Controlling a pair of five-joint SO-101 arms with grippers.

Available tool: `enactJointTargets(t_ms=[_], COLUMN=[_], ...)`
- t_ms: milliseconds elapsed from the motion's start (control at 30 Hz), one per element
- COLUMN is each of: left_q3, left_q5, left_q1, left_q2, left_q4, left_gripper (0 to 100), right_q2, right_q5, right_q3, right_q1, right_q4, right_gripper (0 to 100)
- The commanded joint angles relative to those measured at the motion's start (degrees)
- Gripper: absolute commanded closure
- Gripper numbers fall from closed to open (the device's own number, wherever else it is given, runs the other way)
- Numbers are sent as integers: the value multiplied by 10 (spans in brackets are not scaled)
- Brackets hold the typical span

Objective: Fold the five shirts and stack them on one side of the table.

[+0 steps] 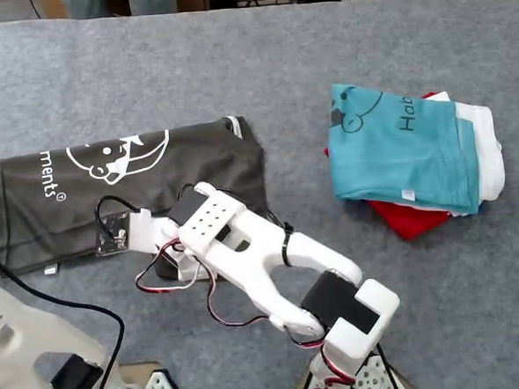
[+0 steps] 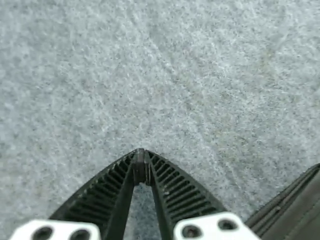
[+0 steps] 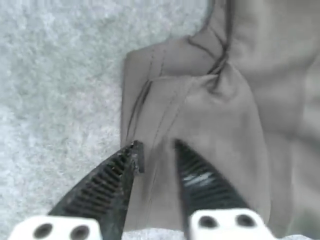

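Note:
A dark grey shirt point(image 1: 127, 185) with white print lies partly folded on the left of the table. My right gripper point(image 3: 155, 152) is open and low over this shirt's point(image 3: 215, 110) near edge, with a fold of fabric between its fingers. In the high view the right arm point(image 1: 264, 265) stretches from the front to that edge. My left gripper point(image 2: 141, 167) is shut with nothing in it, above bare grey felt, with the dark shirt's edge point(image 2: 295, 210) beside it. On the right sits a stack of folded shirts: teal point(image 1: 398, 146) on top, then white point(image 1: 486, 145), then red point(image 1: 406, 219).
Grey felt point(image 1: 234, 64) covers the whole table. The left arm point(image 1: 30, 341) stands at the front left corner, with a black cable running along it. Red and white wires hang off the right arm near the shirt's edge.

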Motion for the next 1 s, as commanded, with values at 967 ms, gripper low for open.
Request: enactJointTargets(t_ms=[967], left_q3=[-27], left_q5=[0], left_q1=[-5], left_q2=[-8], left_q4=[3], left_gripper=[971], right_q2=[-23], right_q5=[-44], right_q3=[84], right_q1=[-49], right_q4=[-49], right_gripper=[730])
